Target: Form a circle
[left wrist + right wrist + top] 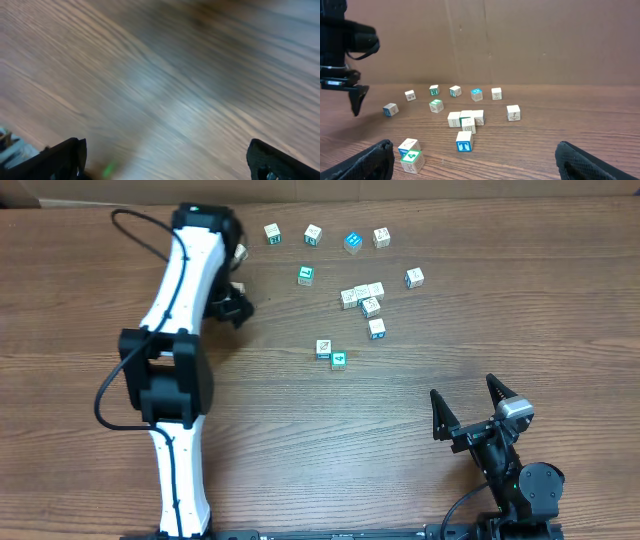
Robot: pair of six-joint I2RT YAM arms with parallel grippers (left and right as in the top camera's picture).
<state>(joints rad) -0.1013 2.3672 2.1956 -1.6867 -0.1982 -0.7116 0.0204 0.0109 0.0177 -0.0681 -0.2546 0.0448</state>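
Small cubes lie scattered across the bench, ahead of the right jaws and near the left jaws, both pairs wide open and empty.

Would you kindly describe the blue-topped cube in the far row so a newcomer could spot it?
Look along the table's far edge, where four cubes lie in a loose row beyond the central cluster. The blue-topped cube is third from the left, seen from overhead. Only it shows a bright blue top; its neighbours are white on top.
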